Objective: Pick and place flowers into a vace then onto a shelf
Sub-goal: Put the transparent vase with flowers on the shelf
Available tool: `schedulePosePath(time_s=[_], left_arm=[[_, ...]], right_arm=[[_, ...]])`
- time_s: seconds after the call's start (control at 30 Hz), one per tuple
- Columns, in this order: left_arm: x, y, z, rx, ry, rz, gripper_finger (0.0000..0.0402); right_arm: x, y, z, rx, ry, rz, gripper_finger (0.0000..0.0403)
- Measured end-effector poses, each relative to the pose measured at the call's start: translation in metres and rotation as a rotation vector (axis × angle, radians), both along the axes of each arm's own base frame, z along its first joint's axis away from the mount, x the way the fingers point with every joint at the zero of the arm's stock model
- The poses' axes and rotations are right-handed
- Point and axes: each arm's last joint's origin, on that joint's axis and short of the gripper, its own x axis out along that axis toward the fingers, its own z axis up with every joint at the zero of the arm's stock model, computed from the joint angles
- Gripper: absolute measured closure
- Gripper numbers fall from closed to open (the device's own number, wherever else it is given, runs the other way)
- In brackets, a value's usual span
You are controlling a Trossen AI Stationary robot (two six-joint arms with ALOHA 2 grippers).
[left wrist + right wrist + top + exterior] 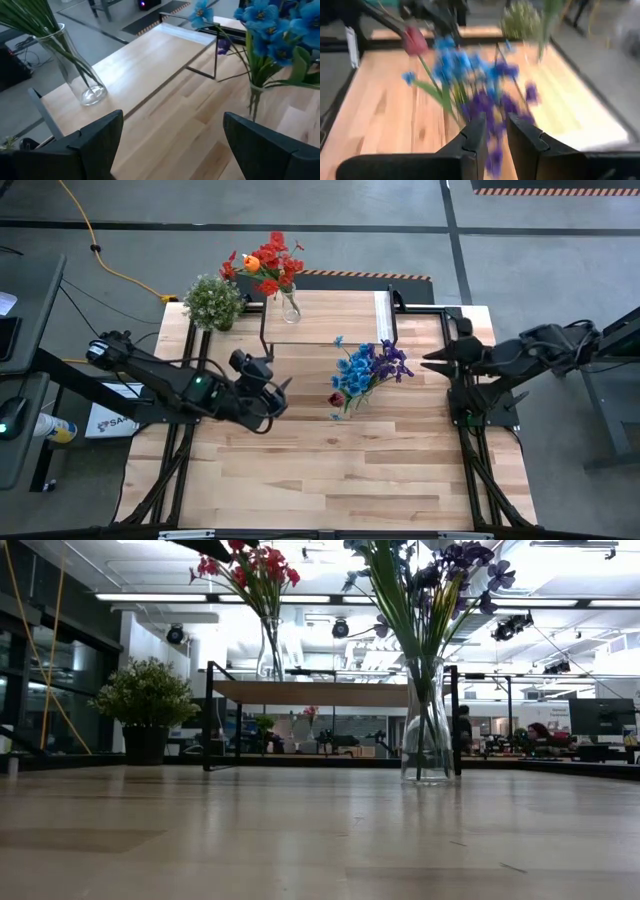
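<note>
You've got a plank table [330, 470] with the shelf [330, 320] at its far edge, long axis running side to side, pale strip [384, 315] at the right-arm end. Two glass vases: one [290, 307] upright on the shelf's left part holding the red and orange flowers [265, 262]; the other [427, 725] on the table just in front of the shelf's right end, blue and purple flowers [370, 367] fanning upward. One potted plant [214, 302] sits left of the shelf. Left gripper [281, 395] is in front of the shelf, fingers spread, empty. Right gripper [430, 361] is right of the blue bunch, fingers near-closed, holding nothing. No readable writing.
</note>
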Motion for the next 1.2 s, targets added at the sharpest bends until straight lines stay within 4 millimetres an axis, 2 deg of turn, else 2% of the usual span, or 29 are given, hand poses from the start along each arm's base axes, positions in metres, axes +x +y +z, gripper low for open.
schedulePosePath(time_s=[0.3,0.47,0.57,0.8,1.03,1.2], left_arm=[[-0.001,-0.003,-0.001,-0.007,0.015,-0.024,0.0025],[-0.002,-0.003,-0.002,-0.007,0.031,-0.029,0.0025],[-0.002,-0.004,-0.003,-0.021,0.043,-0.043,0.0025],[-0.004,-0.003,-0.005,-0.022,0.076,-0.05,0.0025],[-0.006,-0.003,-0.006,-0.022,0.104,-0.057,0.0025],[-0.007,-0.002,-0.007,-0.022,0.122,-0.061,0.0025]], right_arm=[[-0.04,-0.016,-0.021,0.254,0.185,-0.166,0.0336],[-0.051,-0.018,-0.024,0.369,0.217,-0.177,0.0336],[-0.053,-0.018,-0.033,0.436,0.266,-0.216,0.0336],[-0.043,-0.01,-0.083,0.549,0.427,-0.268,0.0336],[-0.028,-0.002,-0.139,0.623,0.4,-0.245,0.0336],[-0.027,-0.002,-0.166,0.696,0.342,-0.261,0.0336]])
